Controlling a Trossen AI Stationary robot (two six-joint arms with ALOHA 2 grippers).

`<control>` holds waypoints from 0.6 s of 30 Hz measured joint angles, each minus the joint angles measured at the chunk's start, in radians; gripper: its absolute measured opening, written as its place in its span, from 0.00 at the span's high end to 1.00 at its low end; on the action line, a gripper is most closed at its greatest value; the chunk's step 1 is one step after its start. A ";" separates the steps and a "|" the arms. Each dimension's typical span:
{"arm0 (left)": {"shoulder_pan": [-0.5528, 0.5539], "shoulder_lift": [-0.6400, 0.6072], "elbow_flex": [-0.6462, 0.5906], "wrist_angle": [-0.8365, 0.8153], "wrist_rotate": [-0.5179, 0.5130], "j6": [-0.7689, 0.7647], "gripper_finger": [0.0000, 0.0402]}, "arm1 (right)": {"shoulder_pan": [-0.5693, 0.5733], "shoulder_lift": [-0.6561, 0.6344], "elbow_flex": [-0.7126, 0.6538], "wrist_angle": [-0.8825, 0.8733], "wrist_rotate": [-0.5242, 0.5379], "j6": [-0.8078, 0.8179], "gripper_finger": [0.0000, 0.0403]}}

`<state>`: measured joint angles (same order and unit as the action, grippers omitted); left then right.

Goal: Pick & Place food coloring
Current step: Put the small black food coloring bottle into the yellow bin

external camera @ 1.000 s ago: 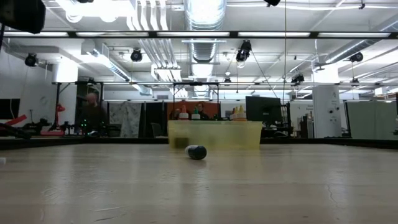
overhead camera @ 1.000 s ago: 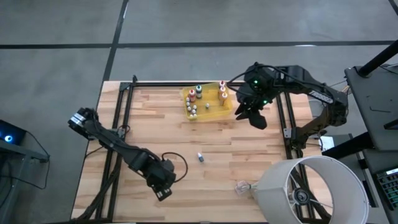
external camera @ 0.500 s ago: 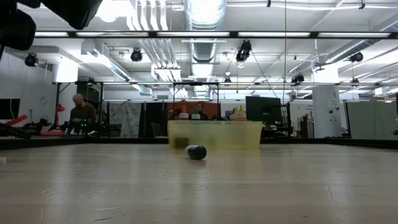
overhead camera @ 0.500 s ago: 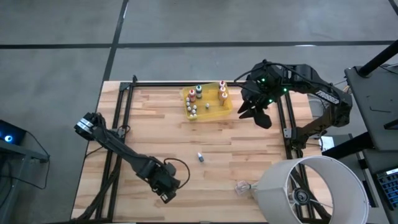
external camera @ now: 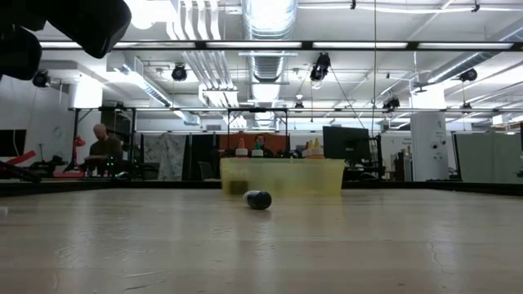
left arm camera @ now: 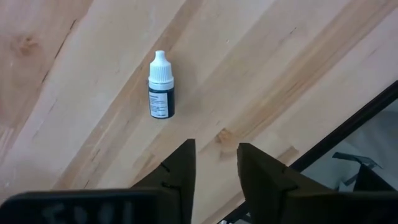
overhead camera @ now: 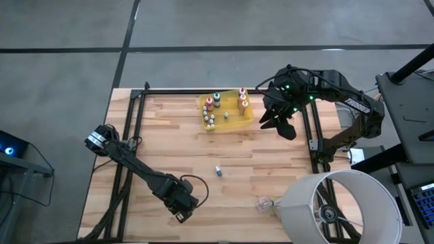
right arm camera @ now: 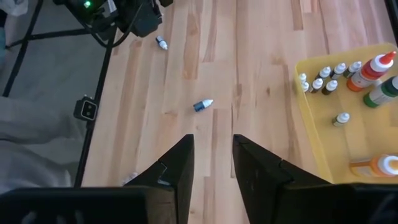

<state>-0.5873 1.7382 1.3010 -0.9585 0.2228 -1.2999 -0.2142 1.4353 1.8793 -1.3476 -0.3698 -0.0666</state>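
Yellow tray (overhead camera: 234,123) at far table edge; lampshade (overhead camera: 339,207) near corner

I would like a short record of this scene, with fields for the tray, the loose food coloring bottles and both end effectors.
tray: yellow tray, at the upper edge of the table in the high view
tray bottles: several, with mixed cap colours
mid-table bottle: loose, lying on its side
white-capped bottle: loose, lying just ahead of the left end effector
left end effector: open, empty
right end effector: open, empty, beside the tray
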 joint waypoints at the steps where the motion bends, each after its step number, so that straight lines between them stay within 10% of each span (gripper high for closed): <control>1: 0.000 0.000 0.000 0.000 0.001 0.000 0.76 | 0.000 0.000 0.000 0.000 0.000 0.004 0.75; 18: -0.001 0.000 -0.119 0.021 0.029 -0.021 0.55 | 0.000 0.000 -0.001 0.001 0.001 0.014 0.75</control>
<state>-0.5884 1.7382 1.1821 -0.9380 0.2521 -1.3212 -0.2142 1.4353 1.8787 -1.3464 -0.3684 -0.0521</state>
